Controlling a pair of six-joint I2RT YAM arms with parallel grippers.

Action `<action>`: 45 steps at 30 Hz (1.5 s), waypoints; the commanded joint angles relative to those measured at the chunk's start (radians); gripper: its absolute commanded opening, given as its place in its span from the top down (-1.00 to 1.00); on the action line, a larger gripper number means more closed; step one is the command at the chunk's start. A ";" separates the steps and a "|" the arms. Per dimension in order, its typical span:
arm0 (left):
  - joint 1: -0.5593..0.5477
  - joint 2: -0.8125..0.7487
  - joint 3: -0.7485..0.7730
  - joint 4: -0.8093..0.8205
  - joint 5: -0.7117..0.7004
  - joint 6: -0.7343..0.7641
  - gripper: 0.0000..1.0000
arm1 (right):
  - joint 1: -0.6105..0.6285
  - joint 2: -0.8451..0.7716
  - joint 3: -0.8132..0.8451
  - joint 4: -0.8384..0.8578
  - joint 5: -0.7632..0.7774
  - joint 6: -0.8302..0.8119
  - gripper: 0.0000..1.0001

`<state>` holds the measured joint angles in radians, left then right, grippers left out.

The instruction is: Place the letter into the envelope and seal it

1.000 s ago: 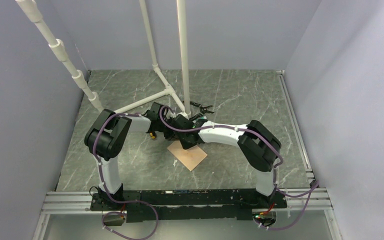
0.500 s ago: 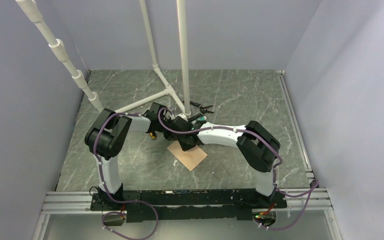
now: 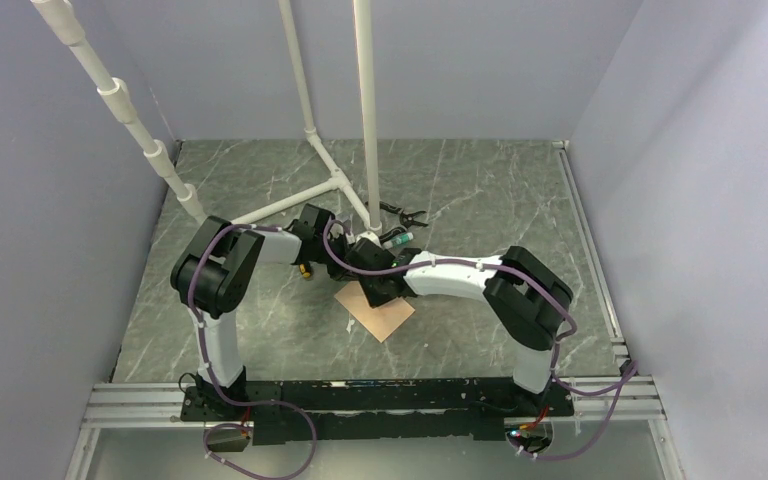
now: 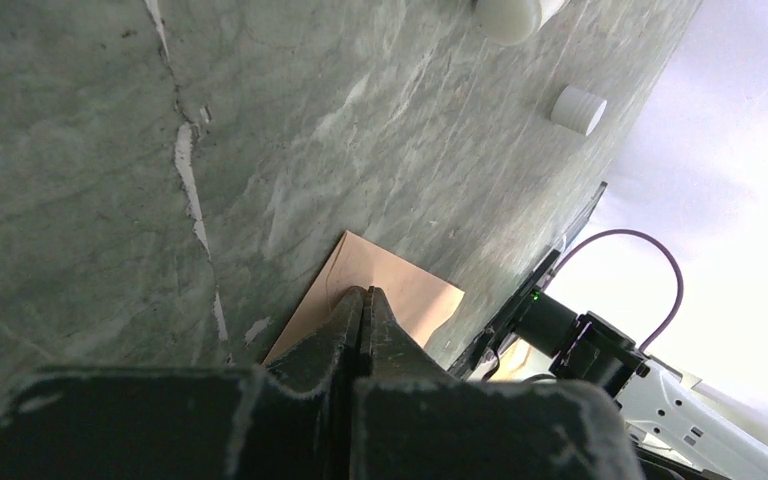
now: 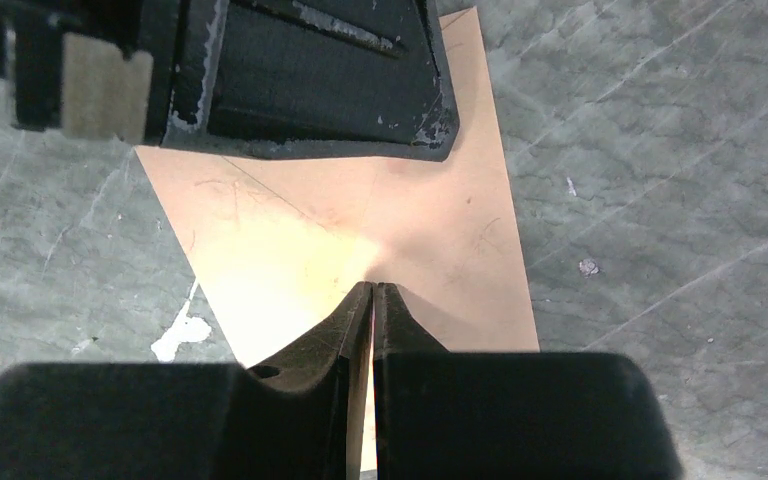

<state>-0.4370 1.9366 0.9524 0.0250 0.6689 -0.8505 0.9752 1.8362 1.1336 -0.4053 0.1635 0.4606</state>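
Observation:
The peach envelope [image 3: 387,318] lies flat on the green marble table, its flap not standing up. No separate letter shows in any view. My left gripper [image 4: 363,290] is shut, its tips resting on the envelope [image 4: 415,292] near its far edge. My right gripper [image 5: 373,285] is shut too, with its tips on the middle of the envelope [image 5: 450,215]. In the right wrist view the left gripper's black body [image 5: 310,70] covers the envelope's far part. From above, both wrists cross over that far corner, and the right gripper [image 3: 372,291] hides the left one's tips.
A white pipe frame [image 3: 365,110] stands behind the arms, its feet [image 4: 578,108] on the table. A small black tool [image 3: 403,214] lies near the pipe base. Grey walls close in the left, back and right sides. A metal rail [image 3: 360,400] runs along the near edge.
The right arm's elbow has drifted right and toward the near edge, and its jaws have stayed shut. The left arm and the envelope have stayed in place.

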 commanded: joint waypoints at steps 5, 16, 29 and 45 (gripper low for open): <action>-0.002 0.066 -0.018 -0.149 -0.109 0.077 0.95 | 0.016 0.001 -0.013 -0.148 -0.038 -0.005 0.82; -0.002 0.065 -0.013 -0.159 -0.103 0.093 0.95 | -0.016 -0.006 0.136 -0.136 0.054 -0.022 0.74; -0.002 0.072 -0.014 -0.152 -0.096 0.087 0.95 | -0.040 0.084 0.189 -0.088 0.025 -0.024 0.70; -0.002 0.090 -0.009 -0.142 -0.095 0.071 0.95 | 0.002 0.087 0.070 -0.076 -0.033 -0.036 0.67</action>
<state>-0.4301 1.9553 0.9752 0.0010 0.6994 -0.8284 0.9562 1.9297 1.2724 -0.4744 0.1726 0.4217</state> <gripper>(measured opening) 0.034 0.185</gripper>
